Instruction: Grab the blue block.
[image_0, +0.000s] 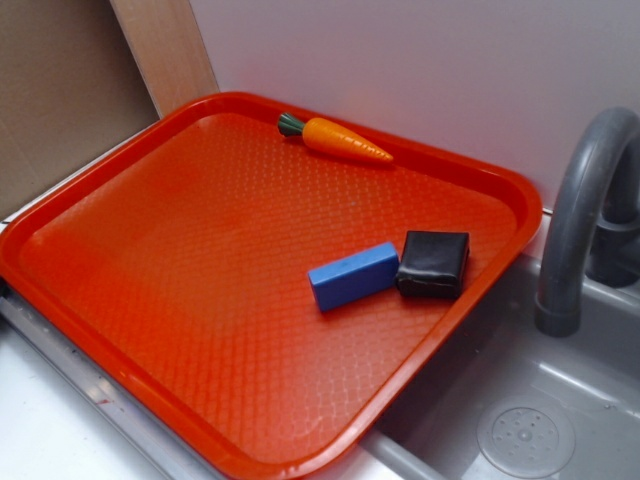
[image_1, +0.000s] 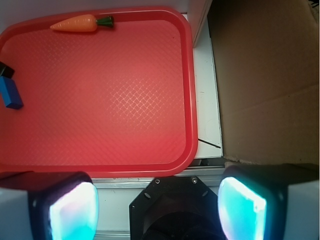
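1. A red tray with a fine diamond texture sat on a pale surface, against a white wall, with brown cardboard to one side.
2. In the exterior view a grey sink basin with a round drain and a curved grey faucet lay just beside the tray's edge.
3. A toy carrot lay along the tray's far rim, well apart from the other pieces.
4. The blue block lay flat on the tray near the sink-side rim, with the black block just beside one of its ends, about touching.
5. In the wrist view the fingers stood wide apart, with nothing between them, and they hung outside the tray's near rim.
6. From there the blue block showed at the far left edge of the tray, well apart from the fingers and not between them.
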